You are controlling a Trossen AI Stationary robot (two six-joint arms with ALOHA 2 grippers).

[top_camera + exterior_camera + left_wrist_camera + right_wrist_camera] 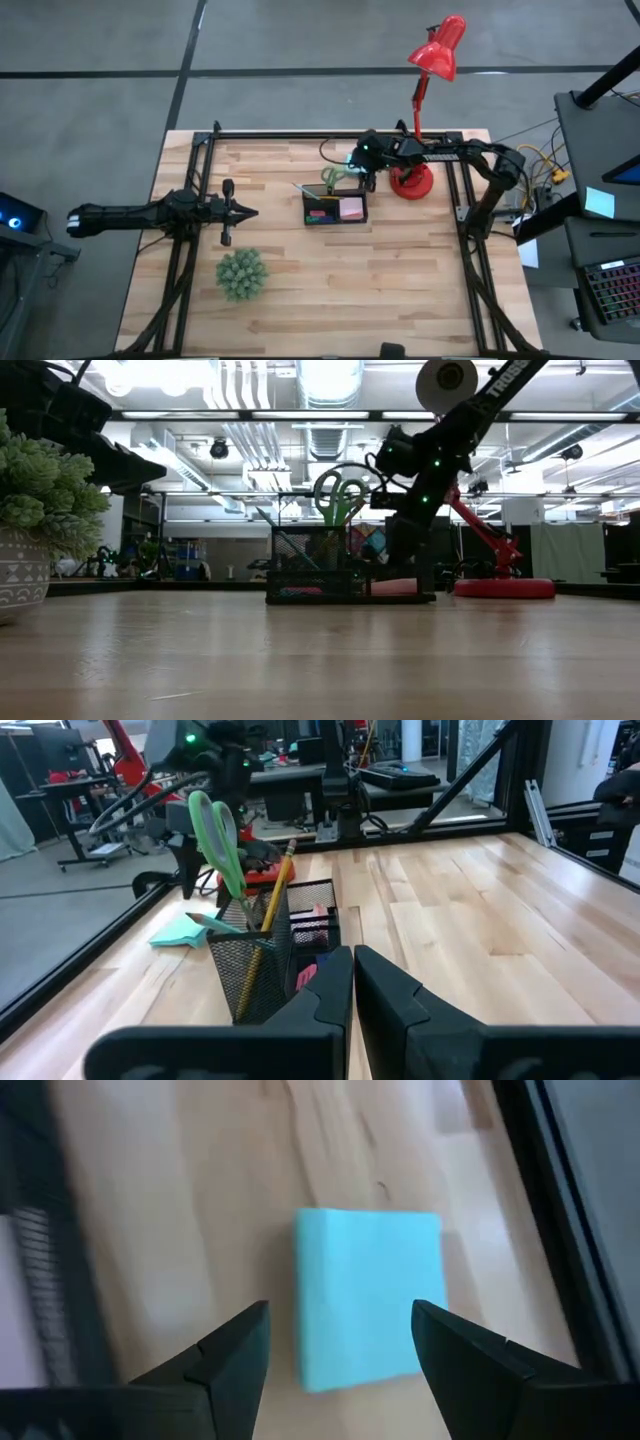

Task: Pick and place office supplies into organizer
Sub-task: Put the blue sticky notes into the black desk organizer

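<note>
The black mesh organizer (pixel 335 206) stands mid-table. Its tall cup holds the green-handled scissors (pixel 220 835) and the yellow pencil (pixel 270 905), both upright, and a pink pad (pixel 351 208) lies in its tray. A teal sticky-note pad (pixel 368 1295) lies flat on the wood just beyond the organizer's far side. My right gripper (pixel 342 1328) is open and points down over this pad, one finger toward each of its side edges, touching nothing that I can see. My left gripper (pixel 352 975) is shut and waits level at the table's left (pixel 240 212), pointing at the organizer.
The red desk lamp's round base (pixel 412 182) sits right beside my right gripper, with its head (pixel 438 48) high over the far edge. A green spiky plant ball (pixel 242 274) stands near the left front. Black frame rails (pixel 200 160) line the table's sides.
</note>
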